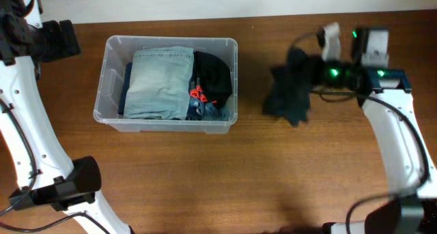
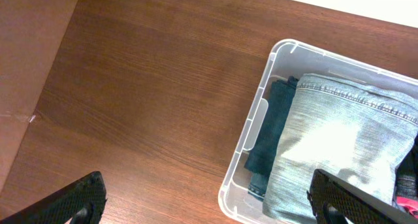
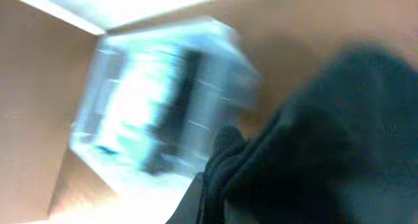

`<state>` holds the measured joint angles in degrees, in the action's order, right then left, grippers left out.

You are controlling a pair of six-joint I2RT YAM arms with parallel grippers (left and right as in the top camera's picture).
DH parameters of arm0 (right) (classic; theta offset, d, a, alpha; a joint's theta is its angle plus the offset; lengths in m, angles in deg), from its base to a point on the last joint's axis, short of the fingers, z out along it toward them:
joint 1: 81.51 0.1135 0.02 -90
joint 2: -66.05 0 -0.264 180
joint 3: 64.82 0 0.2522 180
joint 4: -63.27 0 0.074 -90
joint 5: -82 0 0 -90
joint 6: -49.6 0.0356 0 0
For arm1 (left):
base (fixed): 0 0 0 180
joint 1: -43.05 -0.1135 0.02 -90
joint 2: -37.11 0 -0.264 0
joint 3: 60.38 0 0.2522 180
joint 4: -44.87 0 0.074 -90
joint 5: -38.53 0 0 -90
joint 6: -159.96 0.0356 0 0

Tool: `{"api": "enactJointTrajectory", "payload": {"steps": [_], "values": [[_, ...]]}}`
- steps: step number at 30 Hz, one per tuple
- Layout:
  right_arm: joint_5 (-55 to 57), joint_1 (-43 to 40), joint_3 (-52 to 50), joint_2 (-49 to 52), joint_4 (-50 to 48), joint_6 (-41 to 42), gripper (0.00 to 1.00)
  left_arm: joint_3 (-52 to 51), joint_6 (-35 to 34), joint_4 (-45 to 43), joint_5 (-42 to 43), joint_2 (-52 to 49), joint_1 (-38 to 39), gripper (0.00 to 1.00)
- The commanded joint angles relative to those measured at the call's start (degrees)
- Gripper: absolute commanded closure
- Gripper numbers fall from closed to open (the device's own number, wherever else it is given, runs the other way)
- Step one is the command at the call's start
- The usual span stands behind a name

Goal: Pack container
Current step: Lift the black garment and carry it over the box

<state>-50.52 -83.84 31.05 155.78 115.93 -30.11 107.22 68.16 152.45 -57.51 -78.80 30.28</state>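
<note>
The clear plastic container [image 1: 109, 80] stands at the left middle of the table, holding folded light-blue jeans [image 1: 158, 80], darker jeans beneath and a black garment [image 1: 213, 77] at its right end. My right gripper [image 1: 311, 74] is shut on a dark garment [image 1: 287, 94] and holds it hanging above the table, right of the container. The right wrist view is blurred; the dark garment [image 3: 326, 139] fills its lower right and the container [image 3: 157, 106] shows beyond. My left gripper [image 2: 209, 204] is open and empty above the table, left of the container.
The wooden table [image 1: 273, 172] stretches in front of and between the container and the right arm. The left arm's base [image 1: 68, 186] stands at the front left. A pale wall edge [image 1: 205, 2] runs along the back.
</note>
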Motion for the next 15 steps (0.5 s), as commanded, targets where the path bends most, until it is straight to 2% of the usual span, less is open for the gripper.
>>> {"api": "enactJointTrajectory", "payload": {"steps": [1, 8, 15], "values": [[-1.66, 8.31, 7.56, -1.57, -1.79, -0.26, 0.96, 0.87, -0.57, -0.04, -0.26, 1.29, -0.04, 0.0], [0.48, 21.7, 9.31, -0.63, -15.78, 6.51, 0.96, 0.87, -0.55, -0.04, -0.26, 1.29, -0.04, 0.0], [1.11, 26.56, 9.31, 2.6, -19.06, 6.73, 0.96, 0.87, -0.55, -0.04, -0.26, 1.29, -0.04, 0.0]]}}
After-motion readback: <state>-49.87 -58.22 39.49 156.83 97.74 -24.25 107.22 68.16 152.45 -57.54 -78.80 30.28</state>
